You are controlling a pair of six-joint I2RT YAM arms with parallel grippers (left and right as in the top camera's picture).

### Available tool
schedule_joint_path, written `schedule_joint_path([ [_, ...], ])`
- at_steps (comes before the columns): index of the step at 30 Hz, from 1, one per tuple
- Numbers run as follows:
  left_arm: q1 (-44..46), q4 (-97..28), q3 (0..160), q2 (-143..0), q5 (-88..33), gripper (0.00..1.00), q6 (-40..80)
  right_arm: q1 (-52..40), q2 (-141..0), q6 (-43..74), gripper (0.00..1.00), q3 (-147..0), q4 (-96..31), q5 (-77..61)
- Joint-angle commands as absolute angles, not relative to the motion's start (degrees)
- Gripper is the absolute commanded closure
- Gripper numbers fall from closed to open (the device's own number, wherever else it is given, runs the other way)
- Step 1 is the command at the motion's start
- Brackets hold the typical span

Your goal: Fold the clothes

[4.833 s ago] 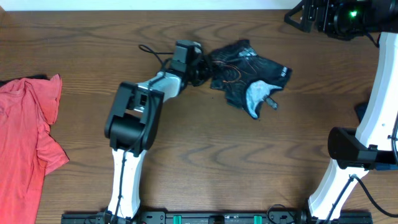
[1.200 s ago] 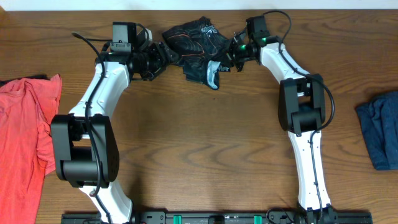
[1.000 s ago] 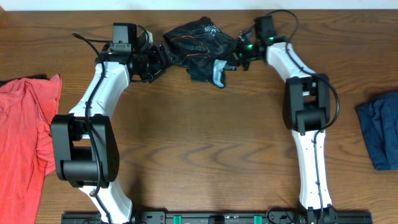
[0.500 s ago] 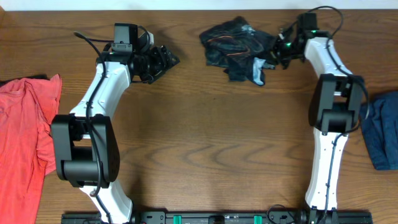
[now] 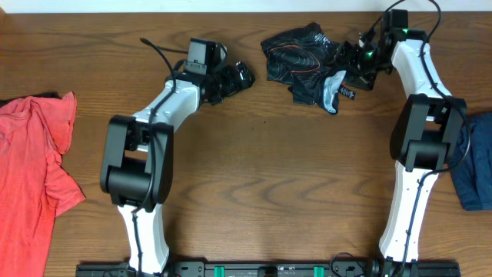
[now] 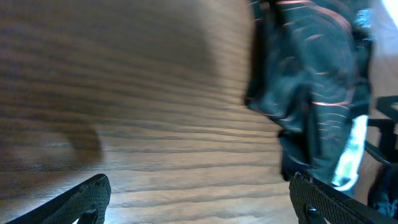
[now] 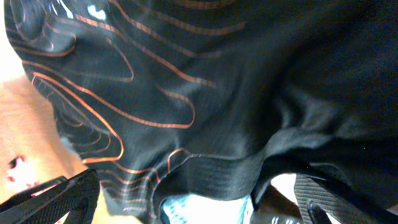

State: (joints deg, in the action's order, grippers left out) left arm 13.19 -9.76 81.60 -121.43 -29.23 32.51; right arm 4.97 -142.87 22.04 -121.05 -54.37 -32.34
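Brown wooden table (image 5: 254, 169), 2 arms reaching to its far edge.

Loose red cloth garment (image 5: 31, 169) lies at the frame's left edge and a dark blue cloth garment (image 5: 475, 161) at the right edge. Both sit well apart from the work, likely parked for their own turn.

Black jersey with thin orange contour lines (image 5: 301, 60) is at upper right of centre, a crumpled heap, not yet spread. Judged: it must be flattened before any fold.

Long axis runs roughly left-right, dipping toward lower right. The pale grey inner collar (image 5: 333, 83) points to the lower right end.

Right gripper (image 5: 355, 63) is at the jersey's right end, fingers spread wide with cloth bunched between them – no pinch visible.

Left gripper (image 5: 240, 75) is near the jersey's left end but apart from it, fingers wide, holding nothing – probably lining up for the opposite edge.
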Motion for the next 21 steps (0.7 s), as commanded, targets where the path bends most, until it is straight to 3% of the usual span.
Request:
schedule_joint_path([
  [1,12.67,-8.99,81.49,-121.36,-30.41,0.11,34.79,5.06,-141.03,19.31,0.05,-119.15,-52.73,-24.64],
  [2,12.67,-8.43,81.49,-121.25,-31.35,0.13,34.81,4.89,-139.63,18.68,0.21,-119.15,-51.75,-25.19],
  [4,12.67,-7.07,81.49,-121.19,-33.08,0.25,34.79,4.43,-137.69,17.93,0.99,-119.15,-50.43,-27.46],
  [6,12.67,-5.93,81.49,-121.19,-34.44,0.41,34.79,3.55,-137.08,16.84,0.99,-119.15,-49.34,-30.41],
  [9,12.58,-6.15,81.56,-120.95,-35.97,0.47,34.30,1.21,-137.16,11.97,0.99,-119.13,-48.27,-33.63],
  [12,12.56,-6.55,81.56,-120.57,-36.05,0.65,34.06,-1.43,-136.81,11.53,0.99,-119.22,-46.39,-31.99],
  [13,12.53,-6.55,81.56,-120.44,-36.07,0.67,33.50,-2.13,-136.77,12.58,0.99,-119.24,-45.45,-31.66],
  [15,12.56,-6.55,81.56,-120.29,-36.05,0.67,33.06,-3.44,-136.62,14.52,0.99,-119.24,-42.89,-31.94],
  [16,12.56,-6.55,81.56,-120.27,-36.05,0.60,33.08,-4.05,-136.62,15.84,0.98,-119.24,-41.98,-31.62],
  [17,12.56,-6.55,81.56,-120.27,-36.05,0.48,33.08,-4.51,-136.62,17.85,0.71,-119.24,-41.32,-30.81],
  [18,12.56,-6.55,81.56,-120.25,-36.05,0.45,33.08,-4.71,-136.62,19.86,0.44,-119.24,-41.25,-29.63],
  [19,12.56,-6.57,81.56,-120.22,-36.05,0.45,33.06,-4.82,-136.62,21.78,0.38,-119.24,-41.39,-28.12],
  [20,12.56,-6.55,81.56,-120.22,-36.05,0.45,33.06,-4.84,-136.62,23.14,0.40,-119.24,-41.65,-26.65],
  [21,12.53,-6.55,81.56,-120.22,-36.05,0.45,33.06,-4.80,-136.62,24.80,0.65,-119.24,-42.11,-25.28],
])
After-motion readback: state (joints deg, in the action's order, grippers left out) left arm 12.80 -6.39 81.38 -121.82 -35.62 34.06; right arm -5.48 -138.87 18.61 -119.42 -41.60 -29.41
